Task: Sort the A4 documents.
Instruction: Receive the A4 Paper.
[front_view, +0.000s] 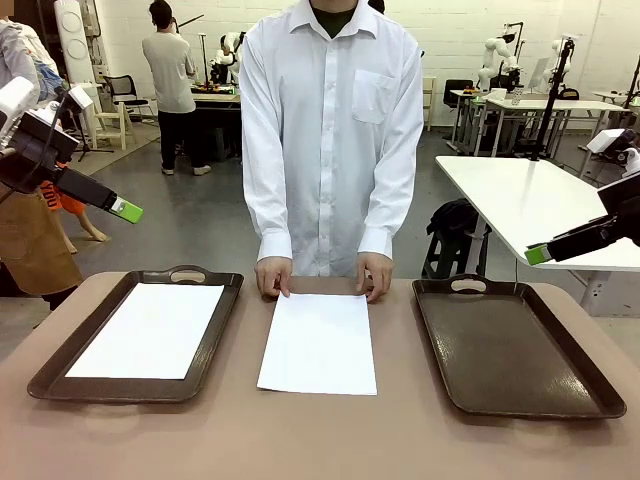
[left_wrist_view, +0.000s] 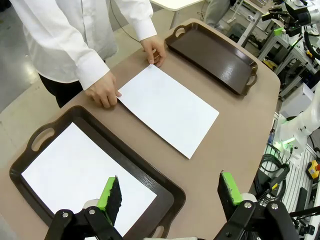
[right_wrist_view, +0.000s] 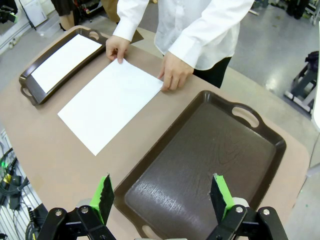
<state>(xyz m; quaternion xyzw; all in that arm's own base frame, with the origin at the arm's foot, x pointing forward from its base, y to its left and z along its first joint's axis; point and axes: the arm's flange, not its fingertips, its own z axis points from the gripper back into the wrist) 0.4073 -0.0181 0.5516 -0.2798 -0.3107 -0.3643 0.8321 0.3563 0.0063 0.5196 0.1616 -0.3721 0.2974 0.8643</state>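
Note:
A blank white A4 sheet (front_view: 320, 342) (left_wrist_view: 167, 108) (right_wrist_view: 110, 102) lies on the table's middle, its far corners held by a person's two hands (front_view: 273, 275) (left_wrist_view: 103, 91) (right_wrist_view: 173, 73). Another white sheet (front_view: 150, 329) (left_wrist_view: 82, 177) (right_wrist_view: 65, 59) rests in the left brown tray (front_view: 215, 336) (left_wrist_view: 150, 172). The right brown tray (front_view: 510, 345) (left_wrist_view: 212, 55) (right_wrist_view: 210, 155) holds nothing. My left gripper (front_view: 126, 210) (left_wrist_view: 170, 197) hangs open high above the table's left side. My right gripper (front_view: 538, 254) (right_wrist_view: 162, 197) is open, raised over the right tray.
The brown tabletop (front_view: 320, 430) runs to a rounded near edge. A white table (front_view: 530, 200) stands behind at the right. Cables and a stand (left_wrist_view: 280, 170) lie off the table's side.

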